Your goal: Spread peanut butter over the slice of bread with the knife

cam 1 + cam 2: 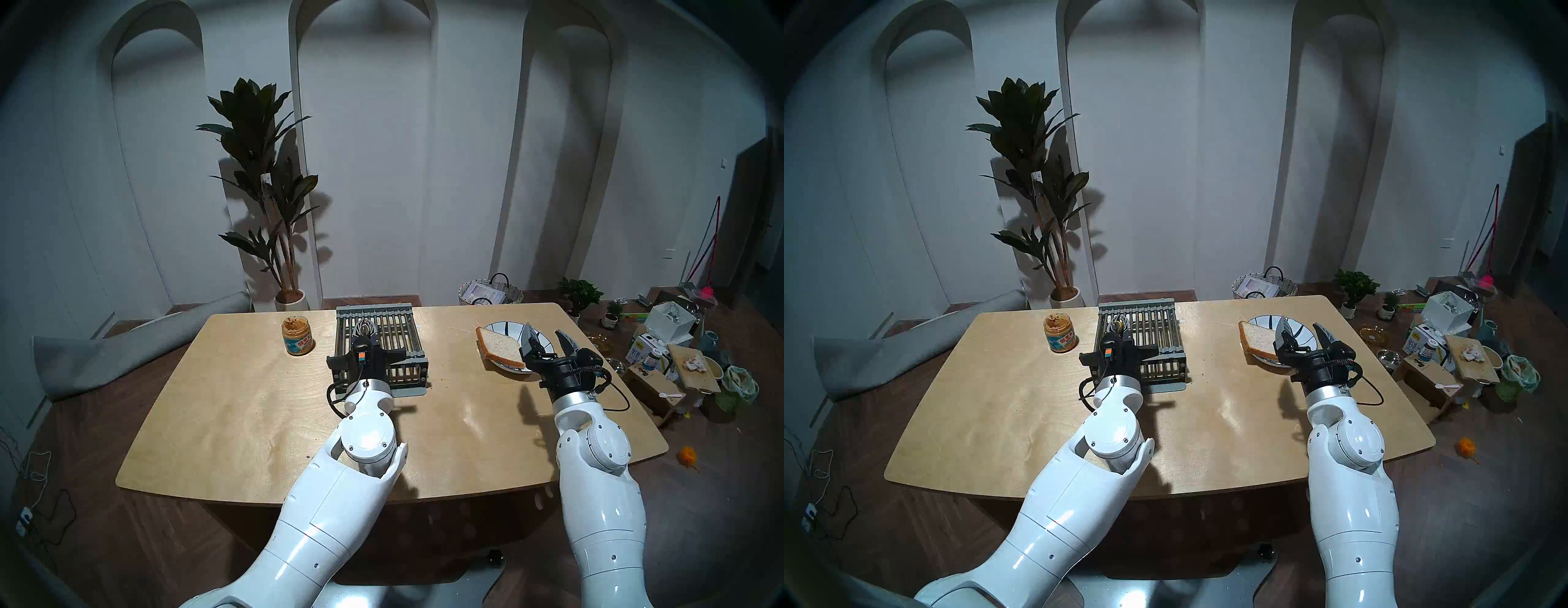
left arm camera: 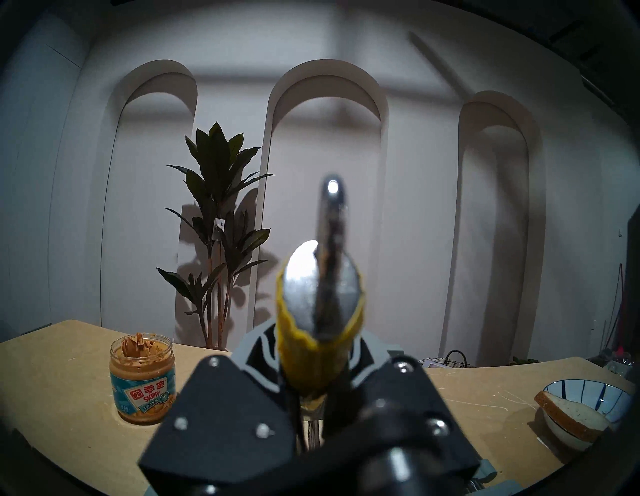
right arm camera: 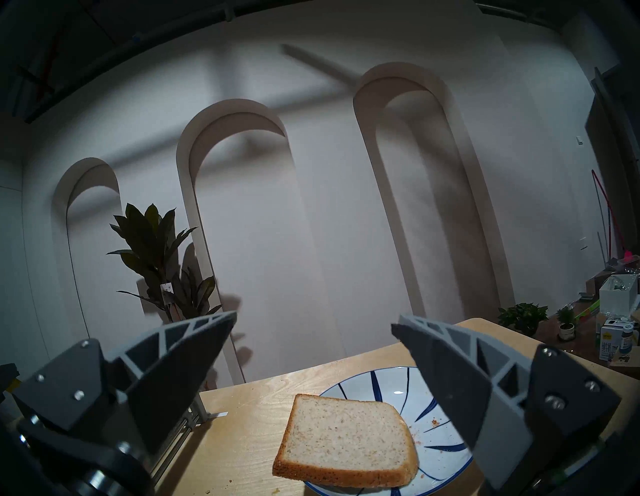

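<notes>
So my left claw (image 2: 320, 388) is clamped tight on the knife (image 2: 320, 311) by its yellow handle, just above the lower middle of the left wrist view. The long axis runs straight up the frame and the end with the metal loop points up, so the blade must hang below the fingers, hidden. My worry: it's a narrow pinch on a round handle, so it could twist or slip once the blade digs into the stiff peanut butter (image 2: 140, 350) in the jar at lower left. The slice of bread (image 3: 346, 441) overhangs the plate (image 3: 433, 426) rim too; pressing might tip it. My right claw (image 3: 311, 350) is spread wide, empty.
</notes>
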